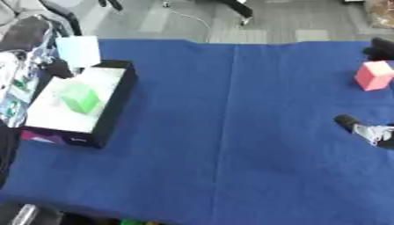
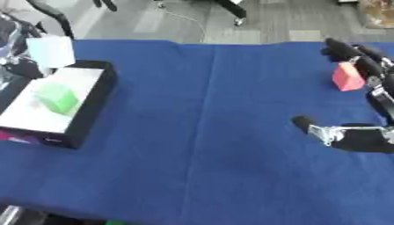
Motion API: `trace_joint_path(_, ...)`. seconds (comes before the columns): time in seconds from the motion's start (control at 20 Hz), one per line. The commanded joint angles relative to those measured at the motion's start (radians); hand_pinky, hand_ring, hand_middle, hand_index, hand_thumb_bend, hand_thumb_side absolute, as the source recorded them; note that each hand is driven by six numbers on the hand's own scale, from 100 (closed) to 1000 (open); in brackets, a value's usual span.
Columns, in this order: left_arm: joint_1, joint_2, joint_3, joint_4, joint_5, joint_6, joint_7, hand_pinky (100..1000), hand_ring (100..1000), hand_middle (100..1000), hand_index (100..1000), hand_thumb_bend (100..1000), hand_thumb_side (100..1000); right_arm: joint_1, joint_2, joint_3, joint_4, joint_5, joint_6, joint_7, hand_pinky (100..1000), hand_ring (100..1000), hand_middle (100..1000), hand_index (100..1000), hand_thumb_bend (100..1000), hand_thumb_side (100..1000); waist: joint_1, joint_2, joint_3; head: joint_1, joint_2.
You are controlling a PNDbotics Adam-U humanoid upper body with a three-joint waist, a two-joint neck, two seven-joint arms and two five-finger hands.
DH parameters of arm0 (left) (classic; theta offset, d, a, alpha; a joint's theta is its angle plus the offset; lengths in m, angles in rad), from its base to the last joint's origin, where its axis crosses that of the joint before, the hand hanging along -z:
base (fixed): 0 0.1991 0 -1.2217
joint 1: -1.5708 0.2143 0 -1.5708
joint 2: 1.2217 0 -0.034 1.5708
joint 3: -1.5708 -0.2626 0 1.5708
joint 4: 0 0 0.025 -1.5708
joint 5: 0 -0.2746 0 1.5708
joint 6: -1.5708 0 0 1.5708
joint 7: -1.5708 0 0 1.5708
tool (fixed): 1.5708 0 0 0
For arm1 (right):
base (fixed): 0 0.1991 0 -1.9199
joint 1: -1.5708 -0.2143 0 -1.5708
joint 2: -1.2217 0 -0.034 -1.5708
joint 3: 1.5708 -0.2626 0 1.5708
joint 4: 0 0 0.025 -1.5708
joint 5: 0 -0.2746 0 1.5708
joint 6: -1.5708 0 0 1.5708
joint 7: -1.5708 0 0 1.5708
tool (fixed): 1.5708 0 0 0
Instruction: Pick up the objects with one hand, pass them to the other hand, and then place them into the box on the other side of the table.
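A pink cube (image 2: 348, 77) sits on the blue tablecloth (image 2: 200, 132) near the right edge. My right hand (image 2: 369, 138) comes in from the right and is open. Its dark fingers (image 2: 355, 55) stretch past the cube's far side, and its thumb (image 2: 306, 124) points left, well apart from the cube on the near side. At the left stands the black box (image 1: 111, 110) with a white inside, and a green cube (image 1: 80, 99) lies in it. Parts of my left arm (image 1: 17, 83) show at the left edge beside the box; its hand holds a pale blue-white block.
My left hand holds a pale blue-white block over the box's far end. Grey floor with cables and chair legs lies beyond the table's far edge. The blue cloth spans the width between the box and the pink cube.
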Motion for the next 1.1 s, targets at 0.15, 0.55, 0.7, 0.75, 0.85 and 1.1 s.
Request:
trace_joint_path(0.15, -0.054, 0.029, 0.018, 0.181, -0.045, 0.013, 0.024, 831, 564, 491, 688, 234, 193, -0.007, -0.014, -0.007, -0.021, 0.01, -0.002, 0.0, 942, 790, 806, 997, 498, 500, -0.018, -0.03, -0.006, -0.011, -0.002)
trace_joint_path(0.55, -0.077, 0.021, 0.055, 0.248, -0.125, 0.035, 0.091, 910, 785, 783, 910, 764, 759, -0.004, -0.009, -0.006, -0.021, 0.016, -0.002, 0.007, 942, 787, 801, 998, 494, 500, -0.025, -0.026, -0.013, -0.048, -0.002)
trace_joint_path(0.7, -0.066, 0.029, 0.075, 0.187, -0.137, 0.04, 0.113, 910, 798, 805, 925, 793, 820, -0.002, -0.014, -0.01, -0.021, 0.017, -0.002, 0.005, 941, 787, 801, 998, 494, 500, -0.025, -0.027, -0.011, -0.061, -0.002)
trace_joint_path(0.75, -0.061, 0.033, 0.082, 0.161, -0.137, 0.042, 0.118, 907, 802, 812, 930, 804, 836, -0.002, -0.018, -0.012, -0.021, 0.018, -0.003, 0.004, 941, 788, 801, 998, 495, 500, -0.025, -0.027, -0.01, -0.066, -0.002)
trace_joint_path(0.85, -0.05, 0.039, 0.094, 0.106, -0.133, 0.045, 0.125, 900, 804, 816, 933, 820, 846, 0.0, -0.027, -0.015, -0.021, 0.019, -0.006, 0.0, 941, 790, 803, 998, 497, 499, -0.025, -0.027, -0.008, -0.073, -0.002)
trace_joint_path(1.1, -0.022, 0.054, 0.099, -0.02, -0.124, 0.033, 0.098, 916, 813, 830, 947, 888, 848, 0.003, -0.055, -0.025, -0.021, 0.025, -0.016, -0.015, 940, 791, 802, 999, 498, 497, -0.023, -0.027, -0.004, -0.083, -0.002)
